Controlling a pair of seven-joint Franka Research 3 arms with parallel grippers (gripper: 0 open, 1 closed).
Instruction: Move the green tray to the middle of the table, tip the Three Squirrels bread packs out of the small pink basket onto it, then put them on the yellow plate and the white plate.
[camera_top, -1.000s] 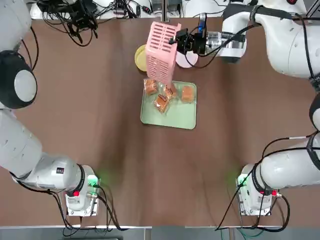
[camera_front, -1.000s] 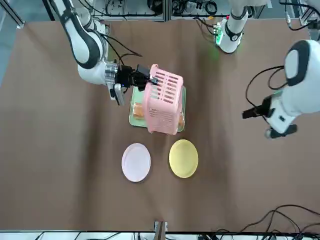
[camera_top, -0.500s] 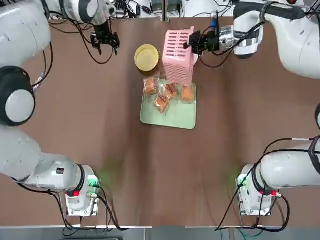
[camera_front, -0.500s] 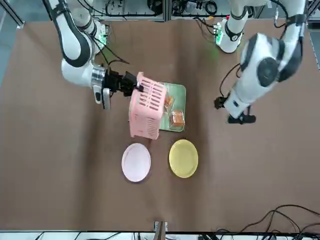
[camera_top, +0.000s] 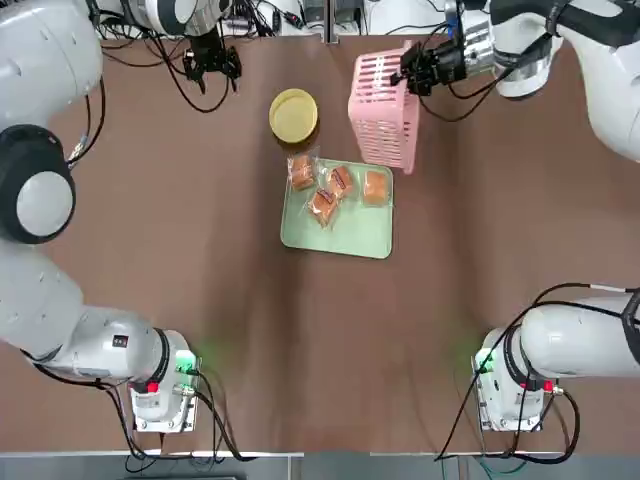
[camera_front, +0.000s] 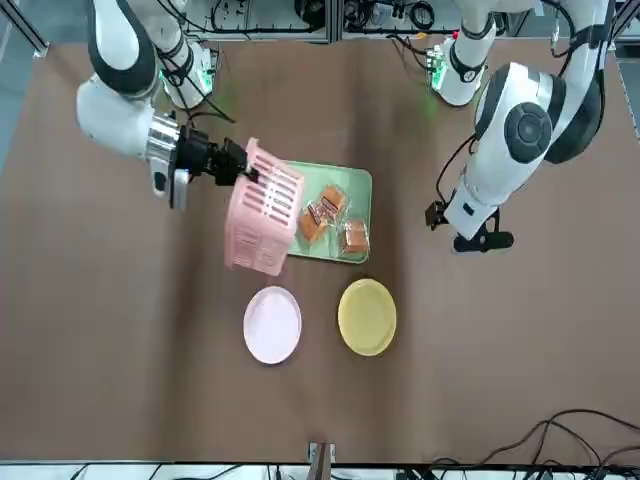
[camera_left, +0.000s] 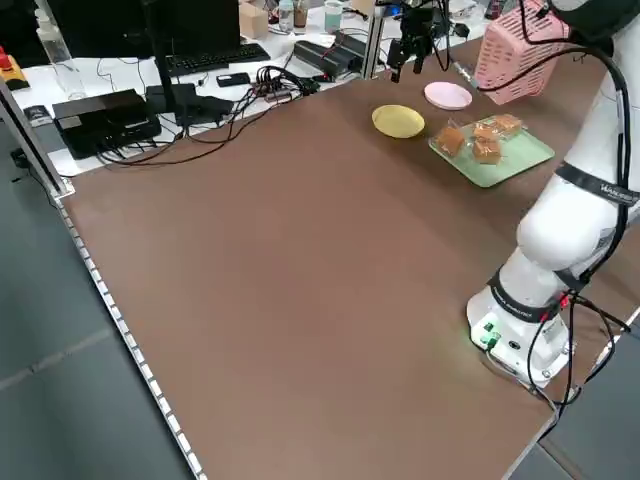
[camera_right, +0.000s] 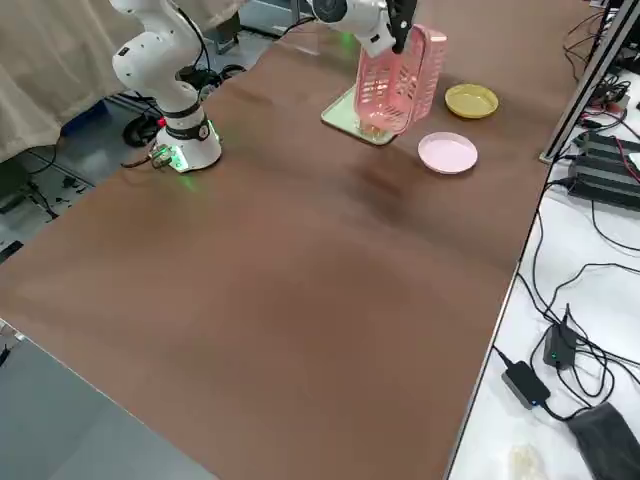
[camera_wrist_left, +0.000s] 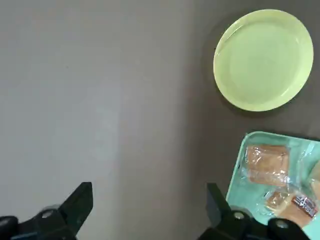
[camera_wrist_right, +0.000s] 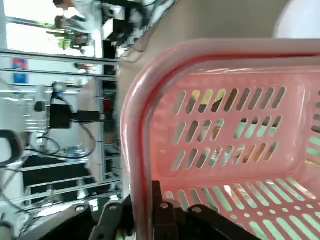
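Right gripper (camera_top: 408, 72) holds small pink basket (camera_front: 262, 208) tilted, fingers clenched on rim.
Four bread packs (camera_top: 330, 187) on green tray (camera_top: 352, 228); left gripper (camera_top: 210, 62) fingers released, above desk (camera_top: 200, 250).

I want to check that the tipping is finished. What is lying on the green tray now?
Four bread packs lie on the green tray, bunched at its far end. The pink basket hangs beside that end and hides nothing on the tray in the top view.

White rounded arms, black cables, seemingly green-lit bases.
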